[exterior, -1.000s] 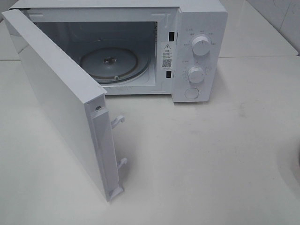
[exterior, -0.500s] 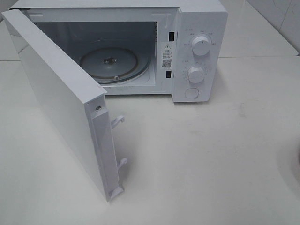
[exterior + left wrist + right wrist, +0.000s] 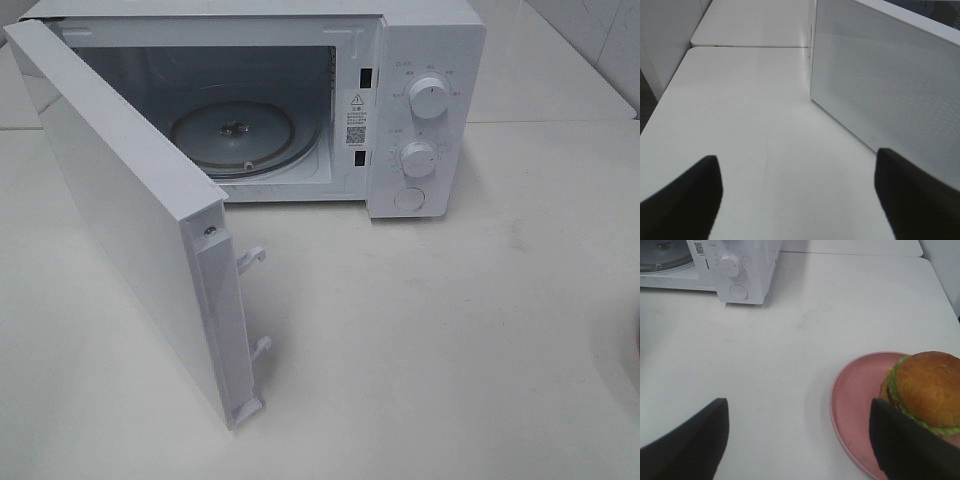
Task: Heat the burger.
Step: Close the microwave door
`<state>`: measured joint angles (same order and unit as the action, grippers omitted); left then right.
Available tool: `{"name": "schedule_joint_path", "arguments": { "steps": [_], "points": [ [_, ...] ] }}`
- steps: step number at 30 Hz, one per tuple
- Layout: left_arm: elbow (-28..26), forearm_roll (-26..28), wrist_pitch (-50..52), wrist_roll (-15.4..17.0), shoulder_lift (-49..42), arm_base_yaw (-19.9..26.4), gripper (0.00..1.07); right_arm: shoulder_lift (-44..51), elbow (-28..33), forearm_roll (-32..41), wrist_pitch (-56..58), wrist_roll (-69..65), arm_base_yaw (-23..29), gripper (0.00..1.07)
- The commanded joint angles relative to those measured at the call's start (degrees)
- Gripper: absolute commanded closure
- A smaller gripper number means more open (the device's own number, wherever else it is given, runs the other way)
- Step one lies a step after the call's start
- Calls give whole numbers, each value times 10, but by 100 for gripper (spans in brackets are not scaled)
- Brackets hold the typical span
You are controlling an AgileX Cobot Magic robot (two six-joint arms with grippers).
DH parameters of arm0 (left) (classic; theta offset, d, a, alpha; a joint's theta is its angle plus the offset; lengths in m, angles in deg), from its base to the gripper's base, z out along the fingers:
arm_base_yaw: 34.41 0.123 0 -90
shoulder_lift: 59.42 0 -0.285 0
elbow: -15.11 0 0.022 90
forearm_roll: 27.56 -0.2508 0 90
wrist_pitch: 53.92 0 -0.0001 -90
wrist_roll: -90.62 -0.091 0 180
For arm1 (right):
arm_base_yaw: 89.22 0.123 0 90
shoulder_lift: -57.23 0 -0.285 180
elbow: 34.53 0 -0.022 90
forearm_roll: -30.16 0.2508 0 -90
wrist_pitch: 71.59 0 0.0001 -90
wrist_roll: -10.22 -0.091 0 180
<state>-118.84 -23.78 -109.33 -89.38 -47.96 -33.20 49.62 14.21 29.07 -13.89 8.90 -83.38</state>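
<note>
The burger [image 3: 927, 387], with a golden-brown bun and green lettuce, sits on a round pink plate [image 3: 855, 405] in the right wrist view. My right gripper [image 3: 799, 405] hovers open over the white table just beside the plate, one dark finger [image 3: 905, 445] overlapping the plate's rim. The left gripper [image 3: 796, 157] is open above bare table, nothing between its fingers, near the outer face of the microwave door [image 3: 890, 85]. The white microwave [image 3: 420, 100] stands open with an empty glass turntable [image 3: 235, 135]. Neither gripper nor the burger shows in the high view.
The door [image 3: 140, 220] swings out toward the front left of the table. Two knobs [image 3: 428, 98] and a round button [image 3: 408, 199] sit on the microwave's right panel. White table [image 3: 430, 330] spreads in front and to the right.
</note>
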Motion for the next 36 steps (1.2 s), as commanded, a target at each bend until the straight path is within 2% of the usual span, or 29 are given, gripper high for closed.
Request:
{"name": "schedule_joint_path", "arguments": {
  "steps": [1,4,6,7,8,9,12,14,18,20,21,25,26,27,28,30,31,33,34,35,36],
  "points": [
    [-3,18,50,0,46,1,58,17,-1,1,-6,5,-5,31],
    [-3,18,60,0,57,1,63,17,-1,1,-6,5,-5,31],
    [-3,18,111,0,108,1,88,17,-1,1,-6,5,-5,31],
    [-3,18,111,0,108,1,88,17,-1,1,-6,5,-5,31],
    [-3,18,124,0,121,1,93,17,-1,1,-6,5,-5,31],
    [-3,18,158,0,145,1,107,17,-1,1,-6,5,-5,31],
    [-2,17,178,-3,158,1,107,17,-1,1,-6,5,-5,31],
    [20,18,264,-3,206,1,107,17,-1,1,-6,5,-5,31],
    [42,19,339,-3,239,1,107,17,-1,1,-6,5,-5,31],
    [68,19,425,-3,273,1,107,17,-1,1,-6,5,-5,31],
    [68,19,425,-3,273,1,107,17,-1,1,-6,5,-5,31],
    [105,19,554,0,336,0,107,17,-1,1,-6,5,-5,31],
    [105,19,554,0,336,0,107,17,-1,1,-6,5,-5,31],
    [119,17,620,0,361,-4,107,17,-1,1,-6,5,-5,31],
    [119,17,620,0,361,-4,107,17,-1,1,-6,5,-5,31],
    [139,-5,709,0,405,-17,107,17,-1,1,-6,5,-5,31],
    [139,-5,709,0,405,-17,107,17,-1,1,-6,5,-5,31],
    [163,-42,806,0,458,-32,107,17,-1,1,-6,5,-5,31],
    [163,-42,806,0,458,-32,107,17,-1,1,-6,5,-5,31],
    [176,-65,873,5,492,-42,107,17,-1,1,-6,5,-5,31],
    [180,-74,896,13,512,-46,107,17,-1,1,-6,5,-5,31]
  ]
}}
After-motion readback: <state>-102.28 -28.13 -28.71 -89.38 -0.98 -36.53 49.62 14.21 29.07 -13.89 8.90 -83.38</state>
